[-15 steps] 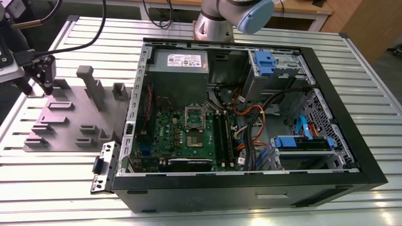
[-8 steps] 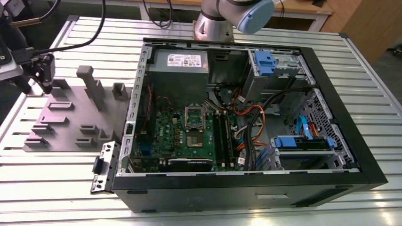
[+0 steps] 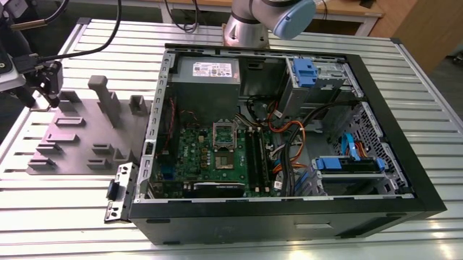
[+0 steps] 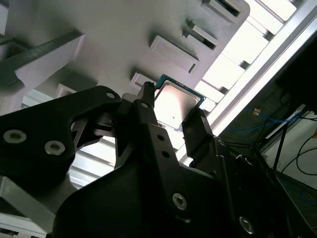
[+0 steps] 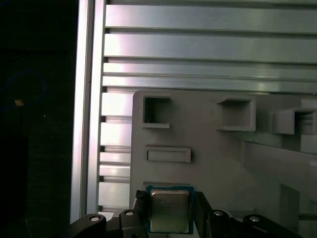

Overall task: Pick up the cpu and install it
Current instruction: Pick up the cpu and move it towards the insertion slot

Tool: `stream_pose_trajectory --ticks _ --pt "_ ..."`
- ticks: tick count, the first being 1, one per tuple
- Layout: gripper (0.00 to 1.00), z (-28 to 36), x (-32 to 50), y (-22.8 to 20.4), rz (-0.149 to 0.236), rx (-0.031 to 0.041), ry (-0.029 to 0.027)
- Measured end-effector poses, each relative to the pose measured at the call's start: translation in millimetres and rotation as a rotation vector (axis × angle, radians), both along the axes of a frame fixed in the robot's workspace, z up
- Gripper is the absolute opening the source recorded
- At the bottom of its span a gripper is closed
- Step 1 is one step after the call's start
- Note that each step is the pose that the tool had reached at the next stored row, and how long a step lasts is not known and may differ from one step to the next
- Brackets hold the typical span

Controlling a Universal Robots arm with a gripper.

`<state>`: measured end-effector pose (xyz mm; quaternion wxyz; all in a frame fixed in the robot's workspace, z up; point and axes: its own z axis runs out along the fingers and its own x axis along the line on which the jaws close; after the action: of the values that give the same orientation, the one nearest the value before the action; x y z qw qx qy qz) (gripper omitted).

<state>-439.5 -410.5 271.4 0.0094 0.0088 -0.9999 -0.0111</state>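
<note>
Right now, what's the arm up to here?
The arm's gripper is at the exterior view's left, over the far corner of the grey fixture tray. In both wrist views its jaws sit against two opposite edges of the cpu, so the chip appears gripped. It is lifted off the tray. The open computer case lies beside the tray, and the cpu is not installed in it yet.
</note>
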Motion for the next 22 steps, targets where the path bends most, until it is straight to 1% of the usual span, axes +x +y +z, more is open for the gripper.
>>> stream_pose_trajectory --ticks 5,8,11,22 --pt "0.47 0.4 0.0 0.0 0.000 -0.0004 0.0001" --pt "0.47 1.9 0.0 0.0 0.000 -0.0035 0.0000" --pt "0.47 4.3 0.0 0.0 -0.001 -0.0053 0.0002" --pt "0.47 13.5 0.0 0.0 -0.001 -0.0054 0.0001"
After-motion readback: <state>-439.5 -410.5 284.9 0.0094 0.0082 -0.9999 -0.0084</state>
